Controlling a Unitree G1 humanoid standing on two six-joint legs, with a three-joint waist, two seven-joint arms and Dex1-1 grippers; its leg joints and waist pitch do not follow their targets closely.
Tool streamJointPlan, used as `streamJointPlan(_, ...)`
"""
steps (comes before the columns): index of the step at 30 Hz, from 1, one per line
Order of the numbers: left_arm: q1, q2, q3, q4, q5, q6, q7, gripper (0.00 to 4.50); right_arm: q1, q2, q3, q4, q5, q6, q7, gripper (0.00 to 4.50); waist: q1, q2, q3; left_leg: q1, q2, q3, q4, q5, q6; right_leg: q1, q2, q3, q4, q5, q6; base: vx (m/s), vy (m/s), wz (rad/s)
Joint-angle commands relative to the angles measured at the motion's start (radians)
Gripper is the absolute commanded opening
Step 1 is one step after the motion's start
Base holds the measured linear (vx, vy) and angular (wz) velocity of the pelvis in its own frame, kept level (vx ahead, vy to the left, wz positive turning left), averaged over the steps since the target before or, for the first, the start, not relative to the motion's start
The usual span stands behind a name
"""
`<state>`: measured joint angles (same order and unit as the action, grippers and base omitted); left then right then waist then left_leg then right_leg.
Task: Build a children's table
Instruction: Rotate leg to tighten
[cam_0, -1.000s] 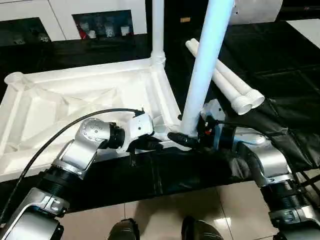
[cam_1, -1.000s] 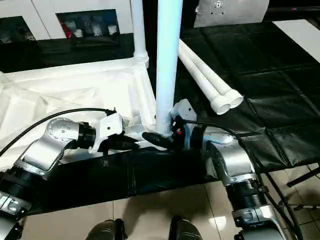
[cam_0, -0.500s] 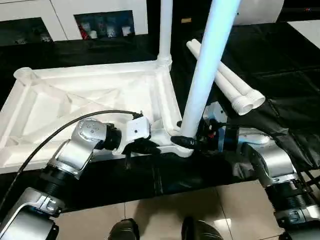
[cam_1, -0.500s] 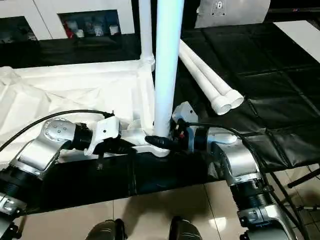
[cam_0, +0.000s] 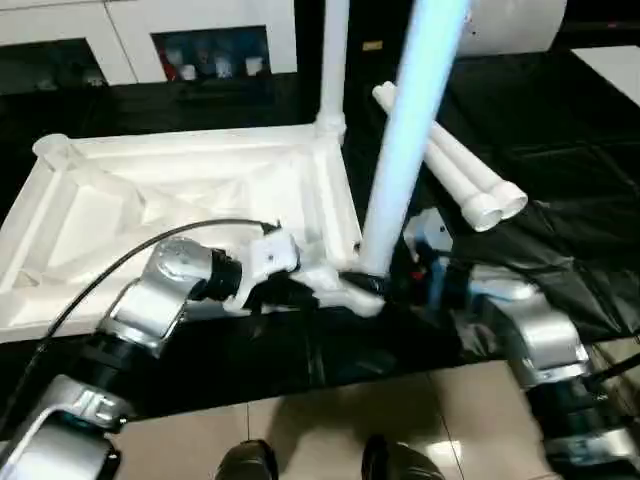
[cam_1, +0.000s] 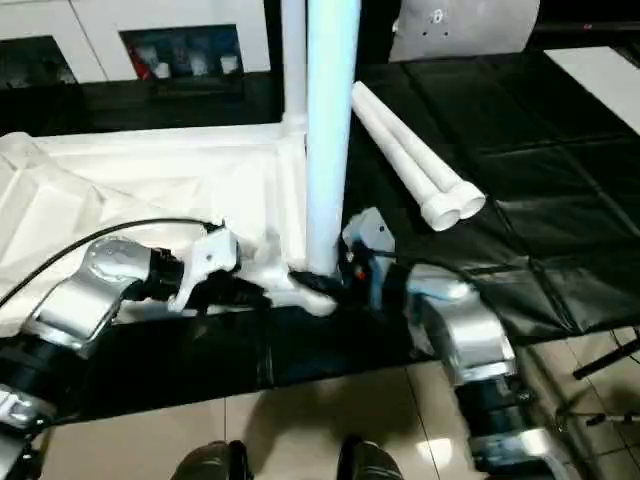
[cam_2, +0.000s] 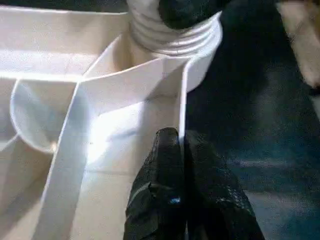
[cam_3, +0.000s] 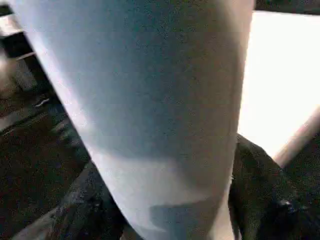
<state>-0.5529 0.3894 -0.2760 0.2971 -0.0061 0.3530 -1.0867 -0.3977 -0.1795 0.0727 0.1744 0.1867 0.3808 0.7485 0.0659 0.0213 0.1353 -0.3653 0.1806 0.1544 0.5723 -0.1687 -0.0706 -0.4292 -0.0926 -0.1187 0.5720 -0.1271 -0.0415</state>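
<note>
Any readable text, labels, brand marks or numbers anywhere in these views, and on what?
None can be read. The table top, the legs and the grippers carry no visible lettering. The items on the cabinet shelf behind are too small and blurred to make out any print.

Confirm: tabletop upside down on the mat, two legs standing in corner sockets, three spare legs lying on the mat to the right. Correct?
Not quite: two spare legs lie on the mat, not three; the right eye view shows their two open ends side by side. The rest holds: the tabletop is ribs-up, with the far leg and the near leg standing in corner sockets.
</note>
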Motion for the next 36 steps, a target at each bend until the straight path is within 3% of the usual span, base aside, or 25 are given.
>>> streamJointPlan(1,-0.042,-0.135,0.018,0.006,-0.018,0.107,0.196,0.00,-0.033,0.162,0.016,0.048,0.045,0.076,-0.169,2.38,-0.007,-0.006,-0.064,0.011,0.026,-0.010,-0.063,-0.287,0.020,0.058,-0.063,0.042,-0.105,-0.631,-0.063,0.000,0.000,0.00)
streamJointPlan(3,-0.057,-0.184,0.037,0.016,-0.024,0.149,0.260,0.00,-0.058,0.219,-0.013,0.086,0.047,0.077,-0.256,2.38,-0.021,-0.005,-0.064,0.002,0.025,-0.015,-0.066,-0.297,0.019,0.066,-0.062,0.034,-0.110,-0.641,-0.037,0.000,0.000,0.00)
streamJointPlan(5,-0.078,-0.236,0.053,0.040,-0.009,0.165,0.349,0.00,-0.085,0.261,-0.015,0.125,0.027,0.063,-0.323,2.38,-0.035,-0.003,-0.065,-0.004,0.028,-0.019,-0.070,-0.309,0.029,0.070,-0.059,0.030,-0.112,-0.597,-0.032,0.000,0.000,0.00)
streamJointPlan(7,-0.095,-0.275,0.073,0.066,0.006,0.172,0.430,0.00,-0.105,0.286,-0.012,0.156,-0.002,0.050,-0.383,2.38,-0.043,-0.001,-0.058,0.018,0.020,-0.016,-0.065,-0.366,0.038,0.057,-0.061,0.023,-0.132,-0.653,-0.015,0.000,0.000,0.00)
streamJointPlan(8,-0.095,-0.275,0.073,0.066,0.006,0.172,0.430,0.00,-0.105,0.286,-0.012,0.156,-0.002,0.050,-0.383,2.38,-0.046,-0.002,-0.059,0.016,0.020,-0.017,-0.066,-0.365,0.040,0.061,-0.060,0.021,-0.133,-0.653,-0.013,0.000,0.000,0.00)
streamJointPlan(9,-0.126,-0.324,0.115,0.106,0.021,0.162,0.554,0.00,-0.130,0.327,-0.033,0.200,-0.032,0.038,-0.485,2.38,-0.047,0.002,-0.062,0.011,0.023,-0.018,-0.069,-0.351,0.042,0.066,-0.058,0.020,-0.131,-0.623,-0.010,0.000,0.000,0.00)
streamJointPlan(11,-0.154,-0.359,0.138,0.134,0.040,0.144,0.628,0.00,-0.148,0.360,-0.052,0.234,-0.058,0.022,-0.543,2.38,-0.048,0.001,-0.065,0.019,0.024,-0.017,-0.070,-0.350,0.043,0.060,-0.055,0.022,-0.132,-0.590,-0.021,0.000,0.000,0.00)
streamJointPlan(12,-0.158,-0.363,0.140,0.138,0.042,0.142,0.636,0.00,-0.151,0.365,-0.054,0.240,-0.061,0.018,-0.547,2.38,-0.050,-0.006,-0.065,0.015,0.024,-0.018,-0.072,-0.349,0.046,0.064,-0.056,0.021,-0.129,-0.578,-0.024,0.000,0.000,0.00)
streamJointPlan(13,-0.165,-0.371,0.141,0.142,0.047,0.141,0.650,0.00,-0.156,0.373,-0.058,0.251,-0.067,0.010,-0.555,2.73,-0.048,0.001,-0.068,0.011,0.030,-0.021,-0.078,-0.350,0.057,0.069,-0.057,0.025,-0.122,-0.529,-0.037,0.000,0.000,0.00)
streamJointPlan(14,-0.168,-0.369,0.131,0.135,0.050,0.143,0.636,0.00,-0.158,0.377,-0.063,0.257,-0.071,0.001,-0.564,2.94,-0.049,0.000,-0.068,0.007,0.029,-0.021,-0.079,-0.353,0.061,0.071,-0.057,0.026,-0.120,-0.513,-0.039,0.000,0.000,0.00)
streamJointPlan(15,-0.167,-0.361,0.116,0.125,0.054,0.139,0.617,0.00,-0.160,0.378,-0.066,0.264,-0.077,-0.010,-0.572,3.07,-0.062,-0.002,-0.066,-0.013,0.028,-0.028,-0.085,-0.351,0.061,0.083,-0.057,0.023,-0.109,-0.494,-0.041,-0.003,0.032,-0.18)
streamJointPlan(16,-0.159,-0.343,0.096,0.108,0.052,0.134,0.580,0.00,-0.161,0.373,-0.072,0.270,-0.083,-0.023,-0.583,2.99,-0.069,-0.001,-0.072,-0.023,0.028,-0.032,-0.083,-0.334,0.067,0.094,-0.062,0.023,-0.108,-0.484,-0.038,-0.003,0.032,-0.18)
streamJointPlan(18,-0.151,-0.331,0.087,0.100,0.047,0.126,0.553,0.00,-0.161,0.367,-0.076,0.271,-0.082,-0.031,-0.583,3.11,-0.068,-0.002,-0.082,-0.012,0.028,-0.024,-0.074,-0.282,0.079,0.084,-0.065,0.034,-0.104,-0.412,-0.065,0.000,0.000,0.00)
streamJointPlan(19,-0.140,-0.319,0.076,0.093,0.046,0.111,0.521,0.00,-0.162,0.362,-0.084,0.275,-0.083,-0.040,-0.584,3.36,-0.060,-0.002,-0.080,0.003,0.028,-0.010,-0.069,-0.232,0.105,0.064,-0.063,0.047,-0.100,-0.329,-0.136,0.000,0.000,0.00)
streamJointPlan(22,-0.110,-0.294,0.056,0.074,0.037,0.067,0.443,0.00,-0.163,0.343,-0.089,0.271,-0.105,-0.086,-0.574,3.64,-0.049,-0.002,-0.087,-0.009,0.025,-0.009,-0.064,-0.179,0.121,0.076,-0.063,0.048,-0.087,-0.313,-0.154,0.051,-0.043,0.07)
streamJointPlan(24,-0.099,-0.280,0.048,0.069,0.037,0.045,0.421,0.00,-0.158,0.336,-0.098,0.258,-0.105,-0.096,-0.571,3.80,-0.042,-0.003,-0.096,-0.015,0.024,-0.007,-0.056,-0.095,0.140,0.078,-0.059,0.051,-0.069,-0.199,-0.180,0.026,-0.025,0.00)
streamJointPlan(25,-0.087,-0.260,0.038,0.069,0.042,0.020,0.404,0.00,-0.143,0.322,-0.109,0.223,-0.105,-0.100,-0.567,3.90,-0.034,-0.004,-0.098,-0.020,0.024,-0.005,-0.051,-0.029,0.172,0.077,-0.057,0.051,-0.055,-0.103,-0.207,0.000,0.000,0.00)
streamJointPlan(27,-0.082,-0.245,0.037,0.077,0.046,0.003,0.399,0.00,-0.126,0.305,-0.110,0.190,-0.098,-0.098,-0.564,3.93,-0.027,-0.003,-0.097,-0.018,0.024,-0.003,-0.048,-0.009,0.194,0.075,-0.055,0.052,-0.051,-0.074,-0.217,0.000,0.000,0.00)
streamJointPlan(30,-0.072,-0.187,0.024,0.116,0.072,-0.111,0.369,0.00,-0.046,0.249,-0.113,0.052,-0.074,-0.072,-0.548,4.24,-0.015,-0.006,-0.096,-0.013,0.027,-0.003,-0.049,-0.027,0.192,0.073,-0.053,0.053,-0.052,-0.124,-0.194,0.000,0.000,0.00)
streamJointPlan(32,-0.088,-0.157,0.019,0.171,0.110,-0.195,0.383,0.00,0.014,0.219,-0.109,-0.038,-0.087,-0.060,-0.537,4.38,-0.007,-0.001,-0.093,-0.008,0.030,0.000,-0.052,-0.083,0.164,0.068,-0.054,0.053,-0.062,-0.220,-0.171,0.000,0.000,0.00)
streamJointPlan(33,-0.093,-0.152,0.023,0.186,0.113,-0.212,0.384,0.00,0.031,0.209,-0.106,-0.062,-0.099,-0.060,-0.540,4.44,-0.006,-0.001,-0.088,-0.009,0.028,0.000,-0.056,-0.125,0.138,0.068,-0.049,0.051,-0.073,-0.288,-0.130,0.000,0.000,0.00)
streamJointPlan(35,-0.104,-0.146,0.042,0.199,0.100,-0.222,0.375,0.00,0.067,0.183,-0.103,-0.107,-0.126,-0.065,-0.543,4.44,-0.008,-0.005,-0.086,-0.011,0.026,-0.002,-0.062,-0.175,0.099,0.068,-0.051,0.049,-0.081,-0.370,-0.093,0.000,0.000,0.00)
streamJointPlan(36,-0.104,-0.146,0.042,0.199,0.100,-0.222,0.375,0.44,0.067,0.183,-0.103,-0.107,-0.126,-0.065,-0.543,4.50,-0.007,-0.004,-0.086,-0.008,0.025,-0.002,-0.063,-0.194,0.082,0.066,-0.053,0.050,-0.087,-0.412,-0.074,0.000,0.000,0.00)
